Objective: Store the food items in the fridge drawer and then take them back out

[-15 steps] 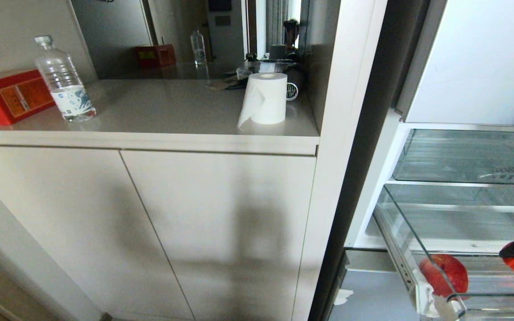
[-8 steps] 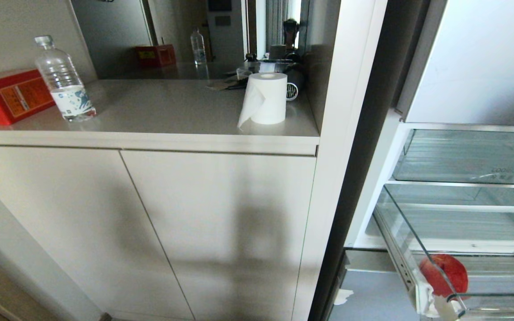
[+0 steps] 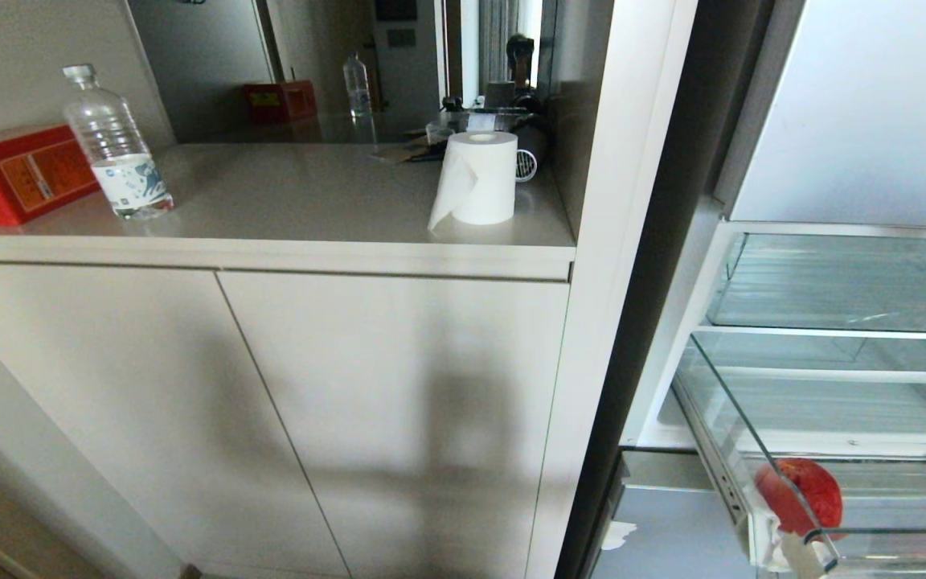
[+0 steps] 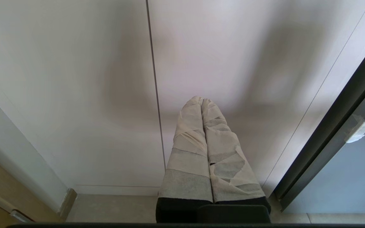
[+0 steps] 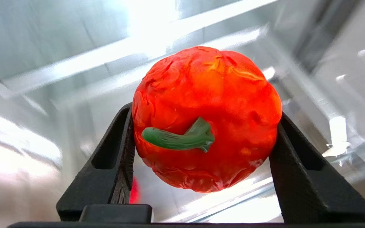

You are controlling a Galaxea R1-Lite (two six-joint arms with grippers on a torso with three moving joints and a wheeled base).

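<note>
While 1 apple (image 3: 799, 494) lies in the fridge drawer (image 3: 873, 539), right hand (image 5: 201, 126) grips bumpy orange-red fruit (image 5: 206, 118) — left hand (image 4: 201, 104) closed, empty

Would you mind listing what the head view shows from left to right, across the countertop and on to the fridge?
Red box → water bottle → paper roll → white cabinet side panel → red apple in the clear fridge drawer.
</note>
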